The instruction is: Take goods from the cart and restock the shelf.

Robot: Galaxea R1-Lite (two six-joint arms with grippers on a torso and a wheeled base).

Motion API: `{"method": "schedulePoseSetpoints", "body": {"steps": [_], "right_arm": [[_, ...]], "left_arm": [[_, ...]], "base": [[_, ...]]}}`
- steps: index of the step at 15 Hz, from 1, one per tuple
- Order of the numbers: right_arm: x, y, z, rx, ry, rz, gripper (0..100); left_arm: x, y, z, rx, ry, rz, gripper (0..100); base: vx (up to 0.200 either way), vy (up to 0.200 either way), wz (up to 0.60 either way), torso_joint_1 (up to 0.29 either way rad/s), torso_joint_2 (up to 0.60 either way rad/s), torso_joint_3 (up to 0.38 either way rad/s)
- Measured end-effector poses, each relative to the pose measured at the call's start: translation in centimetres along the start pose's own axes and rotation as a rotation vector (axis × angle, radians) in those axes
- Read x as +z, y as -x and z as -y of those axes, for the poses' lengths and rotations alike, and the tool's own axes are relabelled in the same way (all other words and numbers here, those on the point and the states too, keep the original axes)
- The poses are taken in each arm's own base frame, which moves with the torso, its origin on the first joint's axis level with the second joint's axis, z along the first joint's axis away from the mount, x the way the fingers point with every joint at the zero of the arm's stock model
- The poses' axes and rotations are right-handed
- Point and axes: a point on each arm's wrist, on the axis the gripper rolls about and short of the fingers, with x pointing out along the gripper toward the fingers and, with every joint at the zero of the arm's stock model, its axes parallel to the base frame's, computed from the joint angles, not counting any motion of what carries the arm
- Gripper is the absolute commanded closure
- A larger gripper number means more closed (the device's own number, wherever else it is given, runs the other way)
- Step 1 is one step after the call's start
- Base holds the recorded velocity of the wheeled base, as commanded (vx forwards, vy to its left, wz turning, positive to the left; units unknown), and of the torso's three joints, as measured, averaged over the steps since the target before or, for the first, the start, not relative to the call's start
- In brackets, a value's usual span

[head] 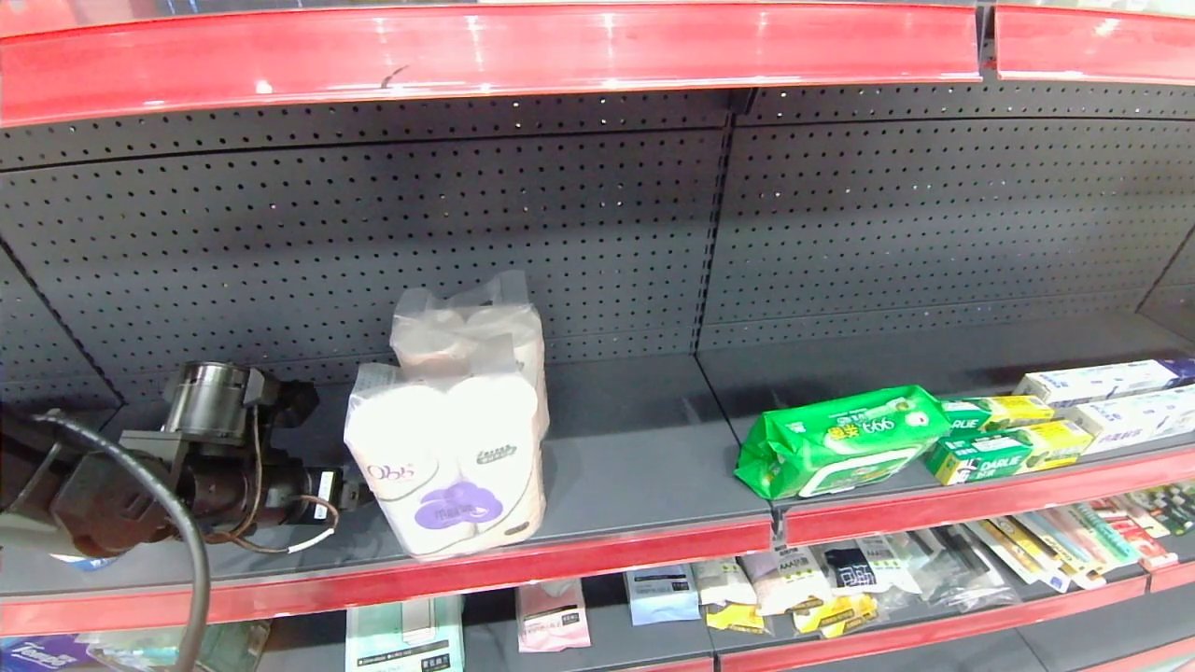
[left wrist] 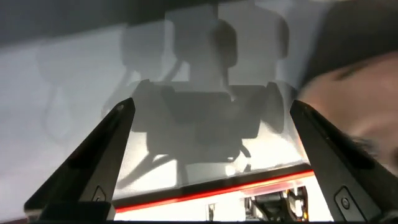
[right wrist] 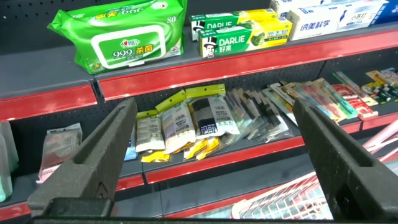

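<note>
White plastic-wrapped toilet-roll pack stood upright on the grey metal shelf, near its red front lip, with a second pack just behind it. The left gripper, fingers spread and holding nothing, lay just beside the pack on its left, clearly the nearer arm. The right gripper, likewise spread and empty, hung lower, by the red wire cart.

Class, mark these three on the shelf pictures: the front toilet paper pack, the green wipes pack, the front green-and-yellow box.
front toilet paper pack (head: 448, 457), head view, front of its wrap.
green wipes pack (head: 840, 434), head view, middle of its top face.
front green-and-yellow box (head: 1008, 450), head view, its long front side.
</note>
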Motion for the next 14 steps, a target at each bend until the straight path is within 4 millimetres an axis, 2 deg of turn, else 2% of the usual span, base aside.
{"method": "schedulePoseSetpoints", "body": {"steps": [3, 7, 11, 14], "right_arm": [[0.0, 0.0, 0.0, 0.000, 0.000, 0.000, 0], [0.0, 0.0, 0.0, 0.000, 0.000, 0.000, 0], [0.0, 0.0, 0.0, 0.000, 0.000, 0.000, 0], [0.0, 0.0, 0.0, 0.000, 0.000, 0.000, 0]], "left_arm": [[-0.6, 2.8, -1.3, 0.071, -0.082, 0.045, 0], [-2.6, 8.7, -2.4, 0.093, -0.090, 0.147, 0], [-6.5, 16.2, -1.6, 0.092, -0.092, 0.304, 0], [-10.2, 20.1, -0.7, 0.077, -0.074, 0.439, 0]], "base": [[0.000, 0.000, 0.00, 0.000, 0.00, 0.000], [0.000, 0.000, 0.00, 0.000, 0.00, 0.000], [0.000, 0.000, 0.00, 0.000, 0.00, 0.000], [0.000, 0.000, 0.00, 0.000, 0.00, 0.000]]}}
